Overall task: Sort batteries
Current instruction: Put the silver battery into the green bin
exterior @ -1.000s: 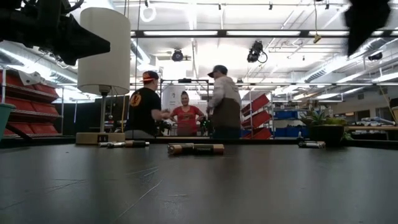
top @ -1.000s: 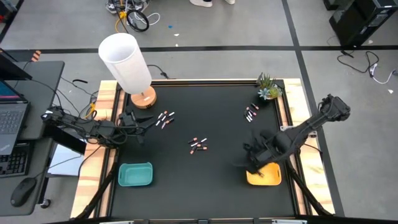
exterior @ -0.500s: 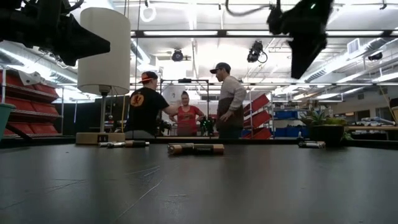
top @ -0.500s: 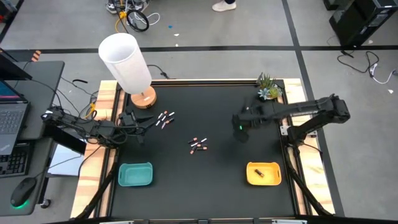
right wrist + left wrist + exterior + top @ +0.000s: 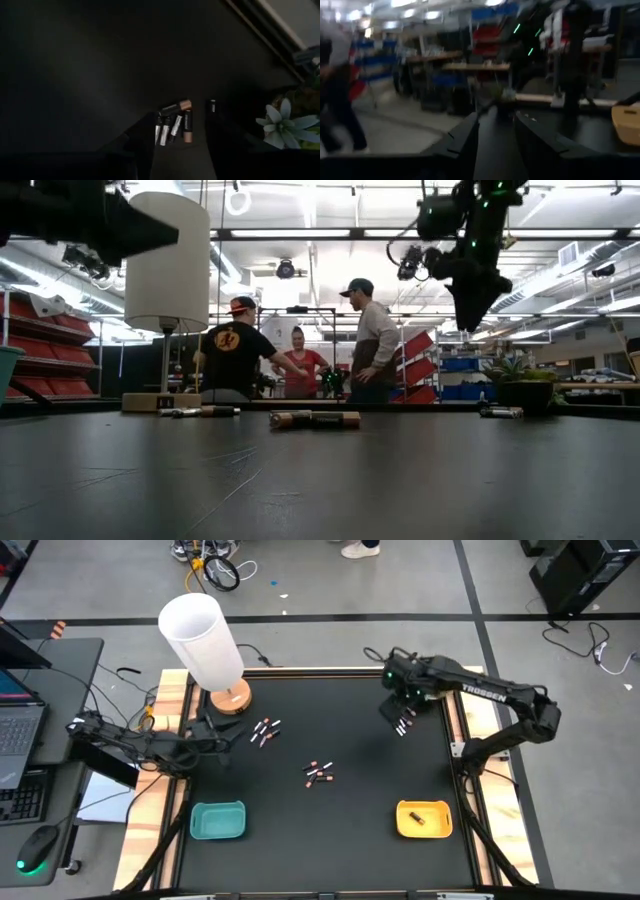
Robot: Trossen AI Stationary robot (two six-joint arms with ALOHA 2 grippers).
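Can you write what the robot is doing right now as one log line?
right end effector: open, above small dark-and-silver cylinder batteries near plant | left end effector: open, waiting by lamp | orange tray: one battery

The counter is black, edged with pale wood strips. The arms are dark; the right one carries white lettering and small green lights. The batteries are dark with reddish ends in the high view; in the right wrist view 2 batteries are tan and dark, the others black and silvery. The left tray is teal, the right tray yellow-orange. The lamp has a white shade and light wooden base. The plant is green, with pale grey-green leaves. The floor is grey with black lines.
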